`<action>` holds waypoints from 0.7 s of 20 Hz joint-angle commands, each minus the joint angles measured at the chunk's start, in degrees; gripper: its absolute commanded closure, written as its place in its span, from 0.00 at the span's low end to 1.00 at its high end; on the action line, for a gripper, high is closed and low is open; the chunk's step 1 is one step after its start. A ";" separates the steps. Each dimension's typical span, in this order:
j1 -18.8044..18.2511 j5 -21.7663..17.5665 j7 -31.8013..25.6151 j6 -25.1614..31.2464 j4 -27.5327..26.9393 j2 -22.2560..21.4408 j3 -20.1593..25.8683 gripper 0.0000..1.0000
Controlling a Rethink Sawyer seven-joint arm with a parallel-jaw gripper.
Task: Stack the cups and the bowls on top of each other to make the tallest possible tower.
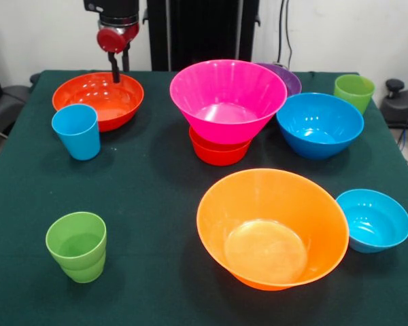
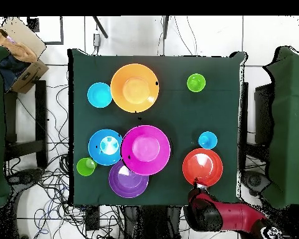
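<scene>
My gripper (image 1: 120, 70) hangs at the far rim of the medium red-orange bowl (image 1: 98, 98), open and empty, one finger (image 1: 114, 71) inside the rim. In the overhead view the gripper (image 2: 199, 185) sits at that bowl's (image 2: 202, 167) edge. The large pink bowl (image 1: 228, 102) rests on the small red-orange bowl (image 1: 219, 153). The purple bowl (image 1: 285, 78) is behind it and the blue bowl (image 1: 319, 125) beside it. The large orange bowl (image 1: 272, 227) and small blue bowl (image 1: 374, 221) stand near the front. The sky blue cup (image 1: 77, 131) and two green cups (image 1: 77, 246) (image 1: 353, 92) stand apart.
The dark green table (image 1: 156, 190) ends close behind the red-orange bowl. A cardboard box (image 2: 18, 53) and cables (image 2: 52, 187) lie on the floor around the table.
</scene>
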 commanded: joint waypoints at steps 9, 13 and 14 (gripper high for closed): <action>3.18 -0.44 14.19 -8.36 -5.38 9.96 0.05 0.00; 3.16 -0.25 13.89 -10.43 -6.87 12.48 -0.29 0.00; 3.32 -0.15 13.85 -11.21 -7.60 13.48 -0.56 0.00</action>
